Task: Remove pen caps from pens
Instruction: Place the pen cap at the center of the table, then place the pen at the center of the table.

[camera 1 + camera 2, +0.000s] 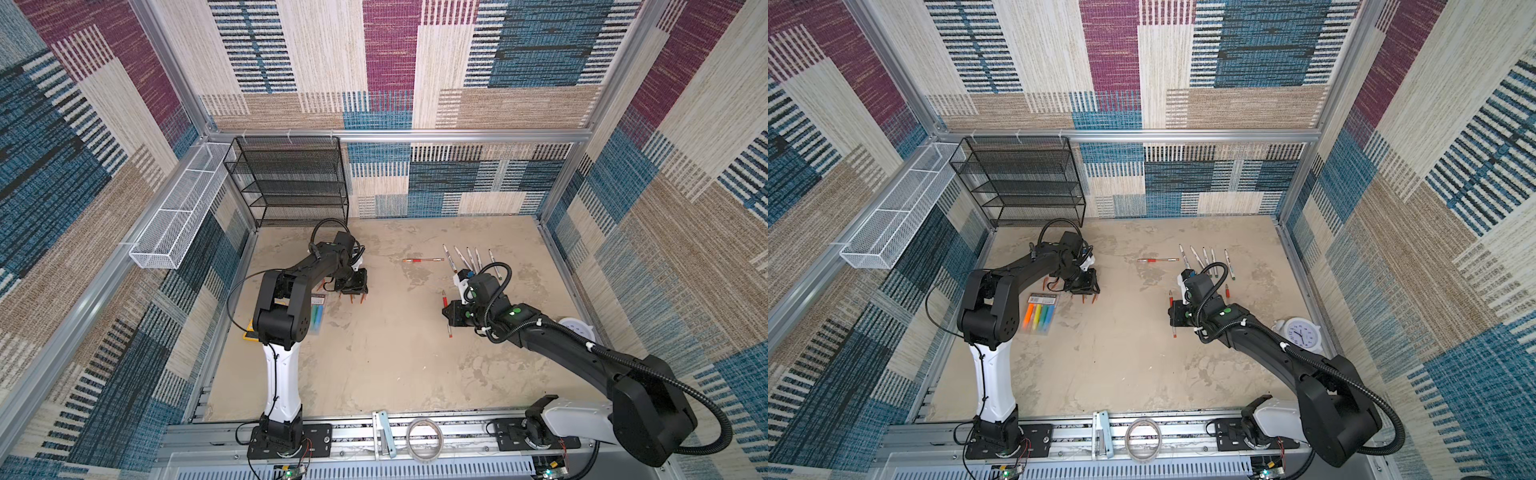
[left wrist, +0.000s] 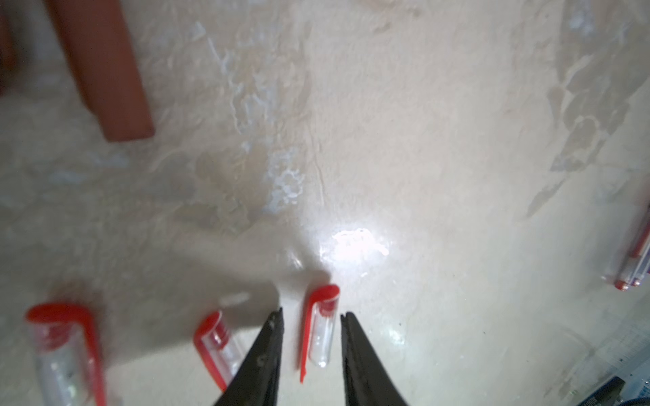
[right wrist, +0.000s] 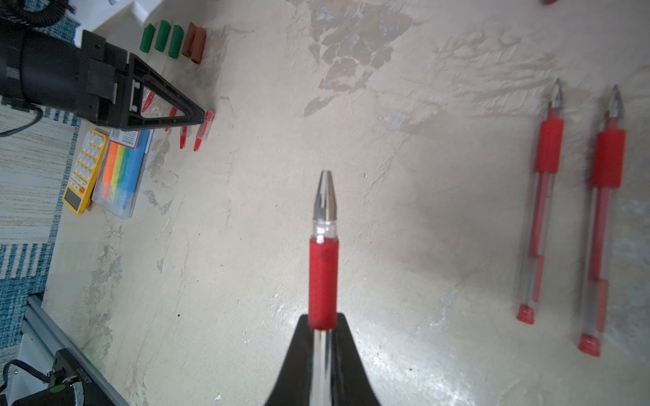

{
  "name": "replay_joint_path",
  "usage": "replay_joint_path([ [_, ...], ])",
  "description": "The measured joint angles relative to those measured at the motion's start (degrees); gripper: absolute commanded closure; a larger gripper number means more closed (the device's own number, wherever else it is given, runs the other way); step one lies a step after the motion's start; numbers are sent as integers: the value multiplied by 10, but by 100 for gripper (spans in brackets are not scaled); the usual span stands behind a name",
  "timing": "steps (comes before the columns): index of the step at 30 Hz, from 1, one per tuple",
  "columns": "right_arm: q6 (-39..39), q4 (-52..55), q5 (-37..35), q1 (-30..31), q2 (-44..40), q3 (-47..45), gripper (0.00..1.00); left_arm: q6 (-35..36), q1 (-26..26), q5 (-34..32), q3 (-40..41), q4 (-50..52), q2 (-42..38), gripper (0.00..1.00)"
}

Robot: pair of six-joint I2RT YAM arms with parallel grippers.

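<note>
My left gripper [image 2: 312, 313] stands open low over the table, jaws on either side of a clear pen cap [image 2: 322, 334] with a red clip that lies loose between them. Two more such caps [image 2: 214, 337] lie beside it, and a brown cap [image 2: 102, 70] further off. In both top views this gripper [image 1: 353, 293] hovers over the row of red caps. My right gripper [image 3: 323, 318] is shut on a clear-barrelled pen [image 3: 323, 274] with a red grip and a bare silver tip. Two uncapped red pens [image 3: 543, 197] lie alongside. Green and brown caps [image 3: 161, 35] sit behind the left gripper.
Several white-barrelled pens [image 1: 469, 259] lie fanned at the back right, with one red pen [image 1: 422, 260] lying crosswise left of them. A highlighter pack [image 1: 1040, 318] and a yellow calculator [image 3: 84, 172] lie near the left arm. A black mesh shelf [image 1: 291, 183] stands at the back left. A white clock [image 1: 1300, 330] is at the right.
</note>
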State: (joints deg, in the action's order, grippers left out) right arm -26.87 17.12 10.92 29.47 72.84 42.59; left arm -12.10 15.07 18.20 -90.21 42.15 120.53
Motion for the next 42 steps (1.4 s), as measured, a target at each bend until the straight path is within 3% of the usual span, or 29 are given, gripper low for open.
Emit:
replay_joint_path([
  [6,7,13,0,-7,7,14,99,-7,5,2,12,1,-56,58],
  [16,47,51,-6,-51,75,70,99,-11,8,16,126,-29,-264,42],
  [20,63,59,-6,-70,114,89,99,14,8,14,188,-50,-350,34],
  [27,86,72,-11,-94,188,126,99,78,-4,0,268,-69,-481,28],
  [33,91,77,-22,-101,243,159,98,88,-50,12,332,-98,-522,16],
  [36,91,80,-35,-104,262,172,98,75,-82,35,357,-113,-530,0],
  [42,96,83,-50,-105,299,190,97,58,-130,59,371,-149,-544,1],
])
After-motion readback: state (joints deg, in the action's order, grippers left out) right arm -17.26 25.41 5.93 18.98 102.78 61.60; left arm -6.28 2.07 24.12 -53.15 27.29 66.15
